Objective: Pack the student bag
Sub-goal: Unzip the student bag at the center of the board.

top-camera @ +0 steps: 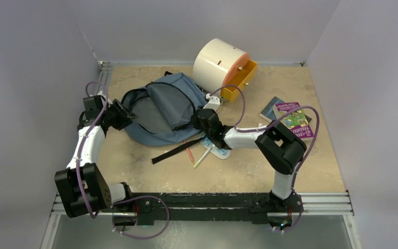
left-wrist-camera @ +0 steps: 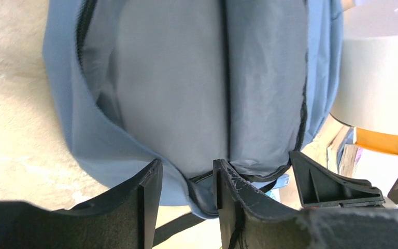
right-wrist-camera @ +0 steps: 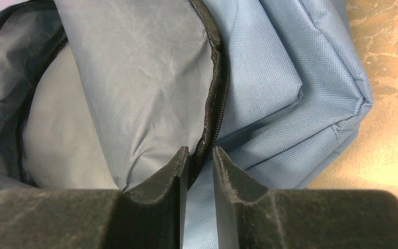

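Note:
The student bag (top-camera: 163, 109) lies on the table with its main compartment unzipped, showing grey lining (left-wrist-camera: 186, 93). My left gripper (top-camera: 126, 115) is at the bag's left rim. Its jaws (left-wrist-camera: 186, 168) stand apart, and the blue rim with its dark seam lies beyond the fingers. My right gripper (top-camera: 197, 122) is at the bag's right rim. Its fingers (right-wrist-camera: 200, 153) are a little apart, with the black zipper edge (right-wrist-camera: 215, 104) lying between the tips and blue fabric (right-wrist-camera: 269, 88) showing through the gap.
A cream cylindrical cabinet (top-camera: 215, 65) with an open orange drawer (top-camera: 241, 80) stands behind the bag. Two books (top-camera: 290, 116) lie at the right. Pens and pencils (top-camera: 202, 155) and a black strap (top-camera: 176, 150) lie in front of the bag. Walls close in on three sides.

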You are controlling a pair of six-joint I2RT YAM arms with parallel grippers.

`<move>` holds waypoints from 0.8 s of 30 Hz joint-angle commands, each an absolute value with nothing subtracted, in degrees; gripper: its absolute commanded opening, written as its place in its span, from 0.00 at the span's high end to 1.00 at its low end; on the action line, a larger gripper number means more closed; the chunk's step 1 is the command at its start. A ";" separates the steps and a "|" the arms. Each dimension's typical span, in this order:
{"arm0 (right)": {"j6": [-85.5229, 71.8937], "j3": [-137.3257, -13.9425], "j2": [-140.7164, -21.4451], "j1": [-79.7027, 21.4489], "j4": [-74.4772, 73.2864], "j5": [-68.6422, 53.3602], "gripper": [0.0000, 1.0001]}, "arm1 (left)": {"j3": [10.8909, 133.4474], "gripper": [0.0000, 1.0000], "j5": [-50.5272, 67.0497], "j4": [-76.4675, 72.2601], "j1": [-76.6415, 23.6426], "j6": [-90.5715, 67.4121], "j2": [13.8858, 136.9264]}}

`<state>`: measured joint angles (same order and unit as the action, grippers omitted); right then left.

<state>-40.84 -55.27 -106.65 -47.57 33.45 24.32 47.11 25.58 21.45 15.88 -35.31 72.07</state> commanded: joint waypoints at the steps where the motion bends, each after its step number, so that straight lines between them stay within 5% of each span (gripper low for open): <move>1: -38.44 -55.29 -100.45 -47.28 32.56 25.34 0.72 | 52.39 0.60 24.84 17.68 12.96 -34.36 69.92; 7: -37.23 -53.13 -94.07 -47.25 32.76 26.51 0.65 | 56.64 0.60 18.46 18.49 5.11 -33.19 71.91; 24: -42.65 -47.33 -79.90 -42.42 21.18 33.05 0.58 | 60.81 0.68 20.83 15.34 4.57 -34.17 81.65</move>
<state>-38.54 -47.79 -82.85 -46.02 27.09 29.50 56.55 19.73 18.46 4.71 -34.85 82.11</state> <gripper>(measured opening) 0.408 0.313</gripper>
